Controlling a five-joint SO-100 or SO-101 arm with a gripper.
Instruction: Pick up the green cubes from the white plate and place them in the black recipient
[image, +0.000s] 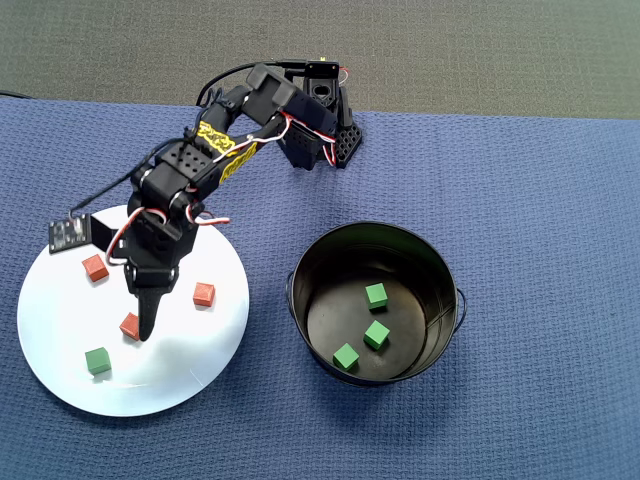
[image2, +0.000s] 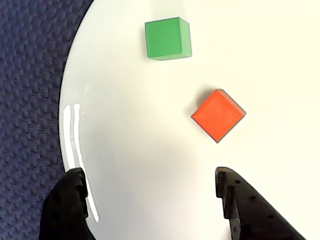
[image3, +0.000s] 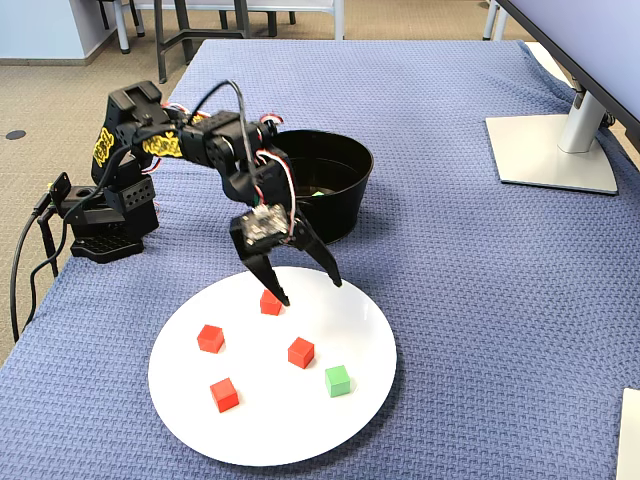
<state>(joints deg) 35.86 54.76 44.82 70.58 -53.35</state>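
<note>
On blue woven cloth (image3: 480, 280), white plate (image3: 350, 400), black recipient (image3: 340, 200).

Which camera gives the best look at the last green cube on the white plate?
The wrist view: the small matte green cube fills it large, sharp, unobstructed. The overhead view and fixed view show it small but clear, near the plate's edge.

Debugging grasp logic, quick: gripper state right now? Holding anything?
Gripper: open and empty, jaws spread above the white plate; in the wrist view the green cube lies ahead of the fingertips, not between them.
</note>
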